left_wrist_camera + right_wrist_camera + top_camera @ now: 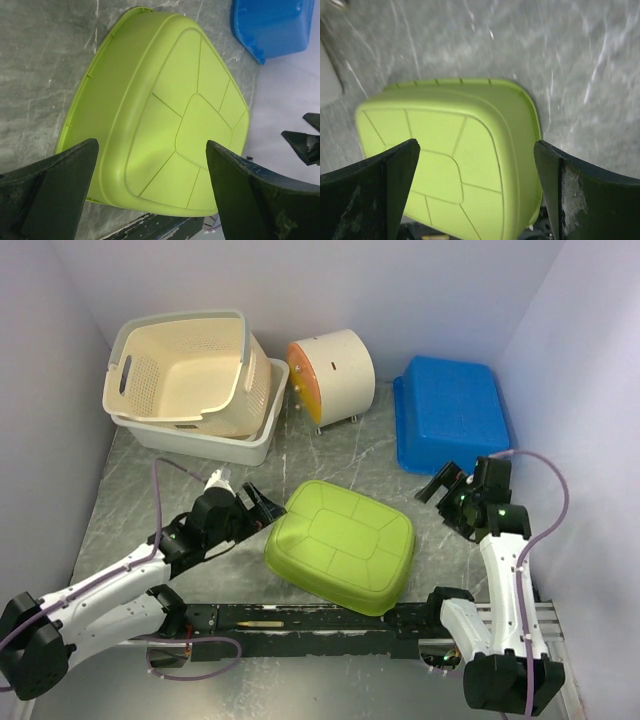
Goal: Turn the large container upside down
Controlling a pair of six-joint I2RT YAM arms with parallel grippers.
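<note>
**Lime-green tub lies bottom-up at mid-table**

Lime-green moulded plastic tub [340, 545], the large container, sits in the middle of the grey marbled table [130, 490] with its ribbed base facing up and its rim down. Its near corner reaches over the dark rail [300, 618] at the table's front edge.

The left gripper [268, 508] hangs just beside the tub's left edge with its fingers spread wide, holding nothing. In the left wrist view the green base fills the gap between the two black fingers. The right gripper [440, 483] is off the tub's right corner, a little apart from it. It is likewise spread wide and empty, and is pointed toward the tub.

At the back left, a cream perforated plastic basket [185, 370] rests tilted inside a white plastic tray [245, 445]. Beside these stands a cream cylinder with an orange face [335, 365]. A blue plastic bin [450, 410] lies at the back right, near the right gripper.
</note>
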